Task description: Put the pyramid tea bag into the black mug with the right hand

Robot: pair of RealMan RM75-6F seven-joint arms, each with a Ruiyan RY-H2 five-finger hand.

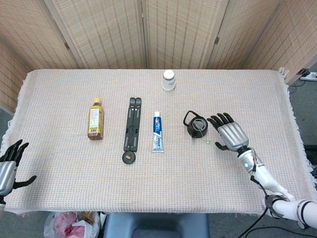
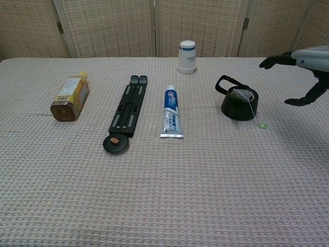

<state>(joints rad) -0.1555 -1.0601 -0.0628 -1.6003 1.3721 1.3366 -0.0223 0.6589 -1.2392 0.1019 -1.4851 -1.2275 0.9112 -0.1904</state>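
Note:
The black mug stands right of centre on the cloth, its handle to the back left. The pyramid tea bag lies inside it; its string hangs over the rim to a small green tag on the cloth. My right hand hovers just right of the mug, fingers spread, holding nothing. My left hand hovers open at the table's near left edge, seen only in the head view.
On the cloth, from left to right, lie an amber bottle, a black folding stand and a toothpaste tube. An upturned paper cup stands at the back. Wicker screens close off the far side.

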